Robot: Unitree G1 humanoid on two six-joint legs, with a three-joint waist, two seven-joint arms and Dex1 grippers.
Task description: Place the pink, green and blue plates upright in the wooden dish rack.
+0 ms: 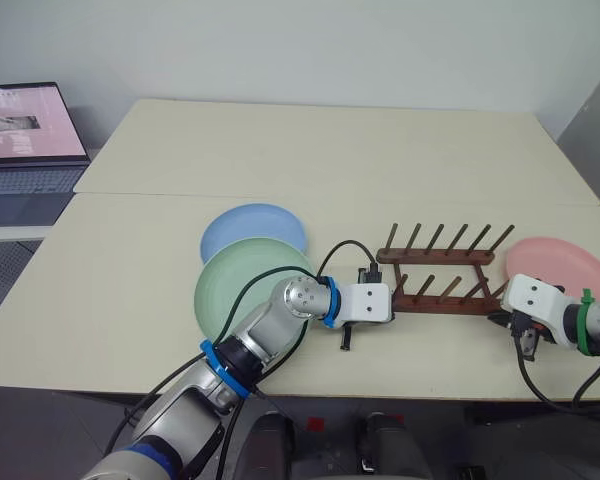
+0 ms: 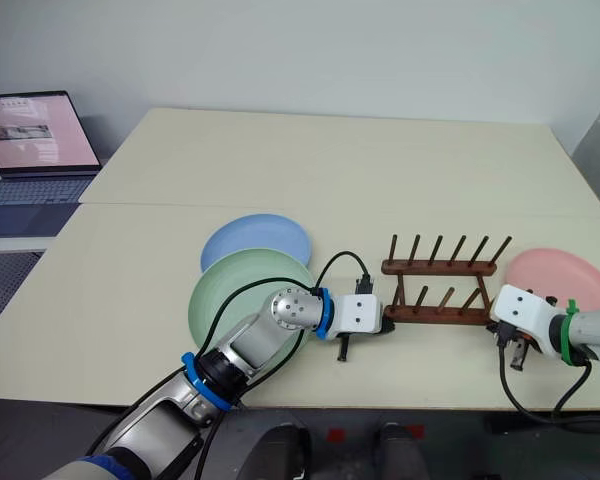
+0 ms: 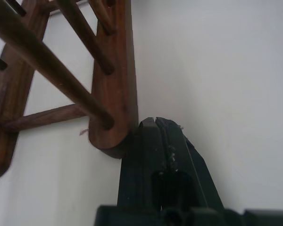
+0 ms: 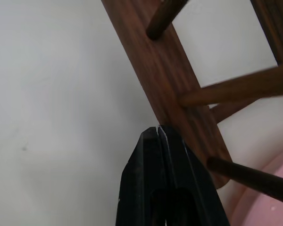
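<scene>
The wooden dish rack (image 1: 442,270) is seen standing empty on the table (image 1: 310,150), with the left gripper (image 3: 154,123) pressed against the rounded end of its near bar at nine o'clock and the right gripper (image 4: 159,129) set against the same bar's other end at three o'clock — both pairs of fingers are closed together, nothing held. The green plate (image 1: 242,285) lies flat at nine o'clock of the rack, overlapping the blue plate (image 1: 252,230). The pink plate (image 1: 565,262) lies flat just beyond the rack's three o'clock end.
</scene>
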